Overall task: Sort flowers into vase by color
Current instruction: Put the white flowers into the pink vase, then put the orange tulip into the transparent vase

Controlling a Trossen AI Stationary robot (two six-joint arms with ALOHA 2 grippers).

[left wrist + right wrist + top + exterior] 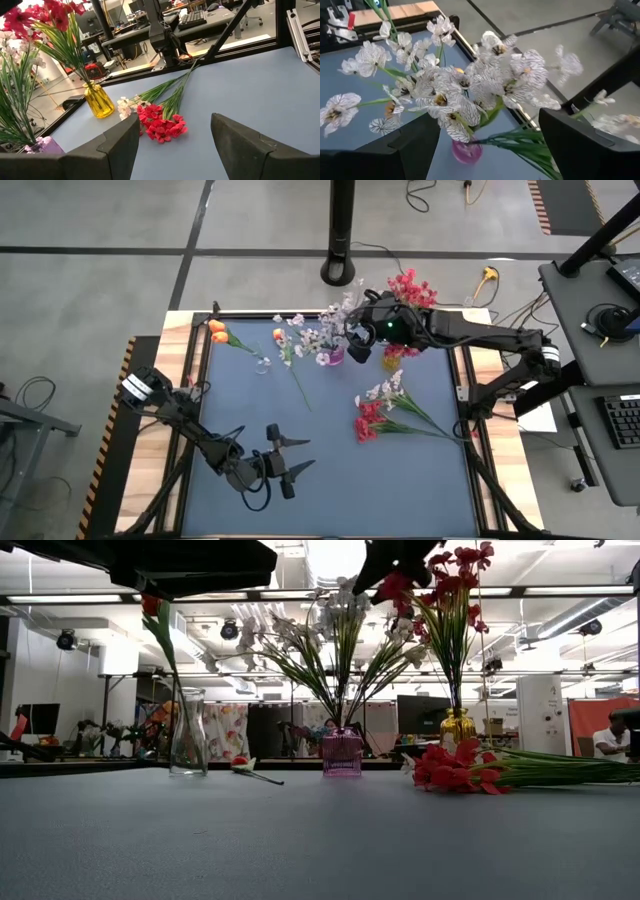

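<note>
Loose red and pale blossom sprays (385,412) lie on blue counter (330,480) at 3 o'clock. Orange tulip stands at 10 o'clock in clear glass vase (188,732); another lies beside it. Pink glass vase (342,753) holds white veined blossoms (455,90); yellow glass vase (98,100) holds red blossoms (440,575). Right end effector (362,342) hovers above pink vase, fingers wide, empty. Left end effector (290,461) waits at 7 o'clock, fingers wide, empty.

Glossy glass yellow vase (98,100); matt blue tabletop (330,440).
</note>
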